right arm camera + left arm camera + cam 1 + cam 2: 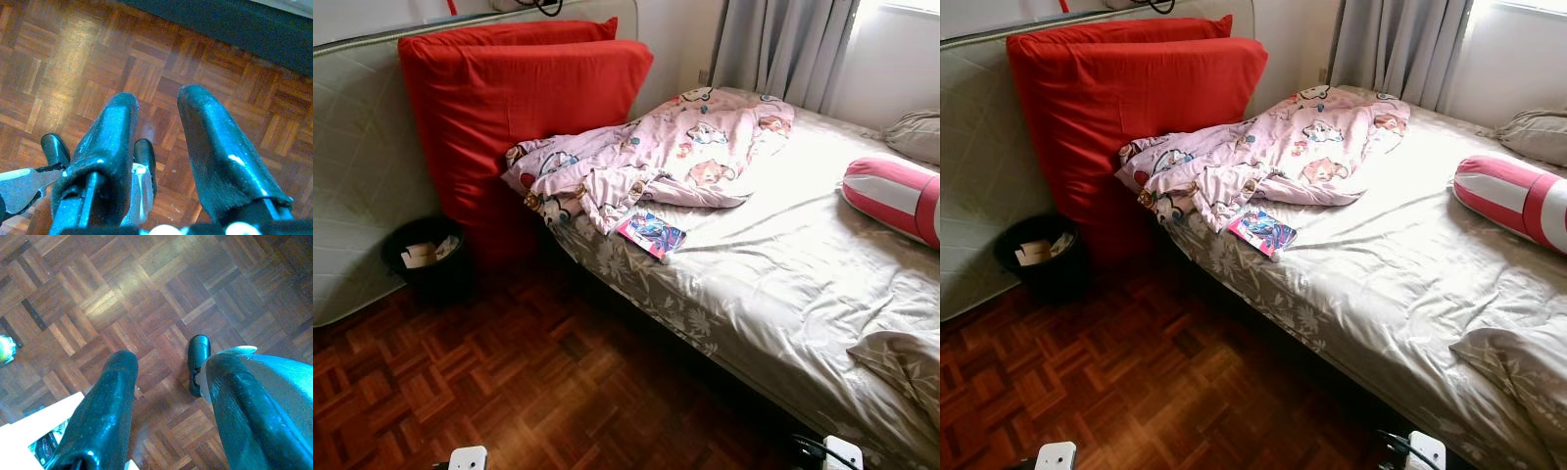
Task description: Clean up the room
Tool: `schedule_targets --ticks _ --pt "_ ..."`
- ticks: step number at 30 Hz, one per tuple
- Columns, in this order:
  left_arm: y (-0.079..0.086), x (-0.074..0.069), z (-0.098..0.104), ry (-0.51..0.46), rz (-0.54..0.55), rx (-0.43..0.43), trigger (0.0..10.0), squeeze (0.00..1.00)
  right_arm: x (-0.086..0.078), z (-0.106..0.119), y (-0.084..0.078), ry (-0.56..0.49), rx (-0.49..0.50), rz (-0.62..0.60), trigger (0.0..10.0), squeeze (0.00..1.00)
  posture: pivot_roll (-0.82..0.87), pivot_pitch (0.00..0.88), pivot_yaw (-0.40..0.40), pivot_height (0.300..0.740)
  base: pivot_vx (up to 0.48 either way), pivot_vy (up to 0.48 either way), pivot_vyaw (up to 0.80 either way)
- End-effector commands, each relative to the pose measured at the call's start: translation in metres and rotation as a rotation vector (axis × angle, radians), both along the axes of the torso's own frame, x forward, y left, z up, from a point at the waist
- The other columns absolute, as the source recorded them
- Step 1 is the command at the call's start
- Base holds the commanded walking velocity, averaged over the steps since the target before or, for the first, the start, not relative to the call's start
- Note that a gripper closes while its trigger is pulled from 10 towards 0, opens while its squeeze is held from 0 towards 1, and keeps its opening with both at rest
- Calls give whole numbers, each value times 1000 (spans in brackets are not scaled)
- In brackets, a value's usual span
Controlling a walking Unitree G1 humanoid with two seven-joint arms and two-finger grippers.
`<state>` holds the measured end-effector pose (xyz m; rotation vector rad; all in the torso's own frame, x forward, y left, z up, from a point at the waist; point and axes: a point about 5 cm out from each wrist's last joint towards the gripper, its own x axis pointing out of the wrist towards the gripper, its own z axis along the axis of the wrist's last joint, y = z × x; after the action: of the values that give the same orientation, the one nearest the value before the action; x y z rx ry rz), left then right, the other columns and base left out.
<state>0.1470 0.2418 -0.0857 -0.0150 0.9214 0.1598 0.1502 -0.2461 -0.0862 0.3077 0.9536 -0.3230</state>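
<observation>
Lying on bed: pink blanket, book.

glossy wood parquet floor, satiny bedsheet.

1. One bed.
2. Two red cushions, stacked, leaning at bed's foot end.
3. One pink cartoon blanket on bed.
4. One book on bed edge.
5. One red-white bolster on bed.
6. One black wastebasket beside bed.
</observation>
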Motion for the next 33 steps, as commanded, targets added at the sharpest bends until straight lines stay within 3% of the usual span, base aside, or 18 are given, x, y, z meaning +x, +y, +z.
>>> schedule_targets --ticks 1,15,20,26,33 --pt "-1 -5 -2 18 3 -4 10000 0 -3 -1 -1 5 7 -14 10000 0 47 0 -12 740 0 0 0" --pt "1 -3 -1 18 -1 -6 10000 0 9 -3 23 5 31 13 10000 0 45 0 -12 740 35 0 0" --pt "-1 9 2 6 -2 -7 10000 0 19 0 32 -12 35 38 10000 0 43 0 -9 740 195 0 0" --pt "0 12 4 4 -3 -6 10000 0 27 2 36 -27 36 37 10000 0 41 0 -8 740 256 0 0" --pt "-1 14 4 3 -6 -9 10000 0 25 2 33 -14 22 55 10000 0 38 0 -11 740 271 0 0"
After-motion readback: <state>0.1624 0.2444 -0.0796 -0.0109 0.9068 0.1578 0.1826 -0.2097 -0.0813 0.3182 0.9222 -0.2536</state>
